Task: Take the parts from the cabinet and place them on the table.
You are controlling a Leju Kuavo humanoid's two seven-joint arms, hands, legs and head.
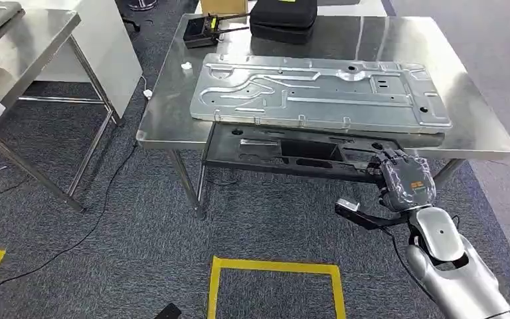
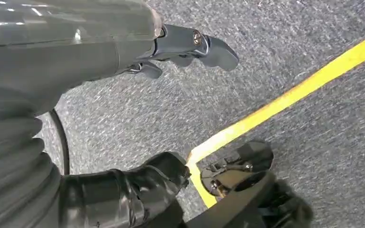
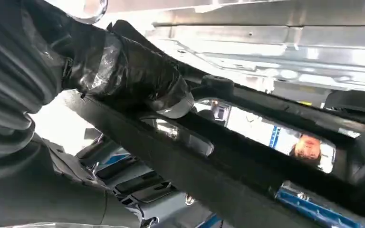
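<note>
Silver panel flat on steel table, black frame jutting under its near edge, right hand gripping frame's end | left wrist: left hand over carpet, holding nothing, fingers apart | right wrist: right hand clamped on frame.

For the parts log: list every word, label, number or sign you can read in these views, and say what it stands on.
No text can be read.
Small orange mark on the back of the right hand: too small to read.
Black case on the steel table: no legible label.
Silver stamped panel and the black part below it: no markings legible.
Yellow floor tape: plain lines, no lettering.
</note>
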